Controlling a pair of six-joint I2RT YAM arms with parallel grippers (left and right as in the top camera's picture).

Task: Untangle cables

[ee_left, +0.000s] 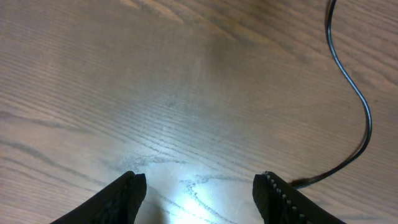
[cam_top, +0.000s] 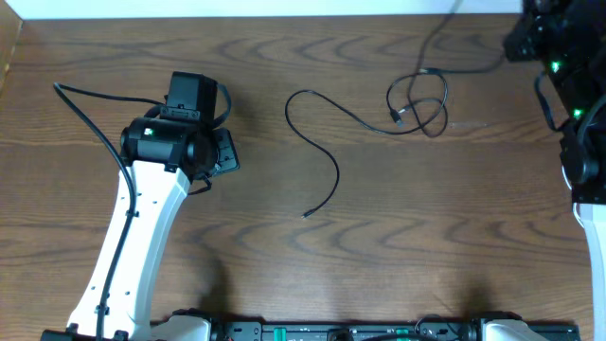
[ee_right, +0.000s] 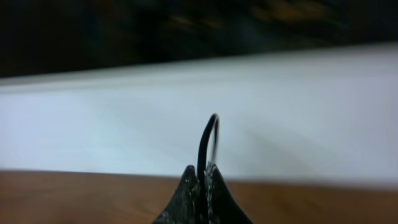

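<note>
One thin black cable (cam_top: 327, 156) lies loose on the table in an open curve, its small plug end toward the front. It also shows at the right of the left wrist view (ee_left: 365, 121). A second thin dark cable (cam_top: 417, 104) lies looped at the back right, with a strand running toward my right gripper (cam_top: 523, 43). My right gripper (ee_right: 203, 169) is shut on a thin black cable (ee_right: 206, 140) that arcs up between its fingers. My left gripper (ee_left: 199, 186) is open and empty above bare wood, left of the loose cable (cam_top: 227, 152). I see a bit of white cord at the right edge, beside my right arm.
The wooden table (cam_top: 284, 256) has a white edge along the back (cam_top: 237, 9). Thicker black cables (cam_top: 95, 99) run along the left arm. The right arm's white link (cam_top: 597, 237) stands at the right edge.
</note>
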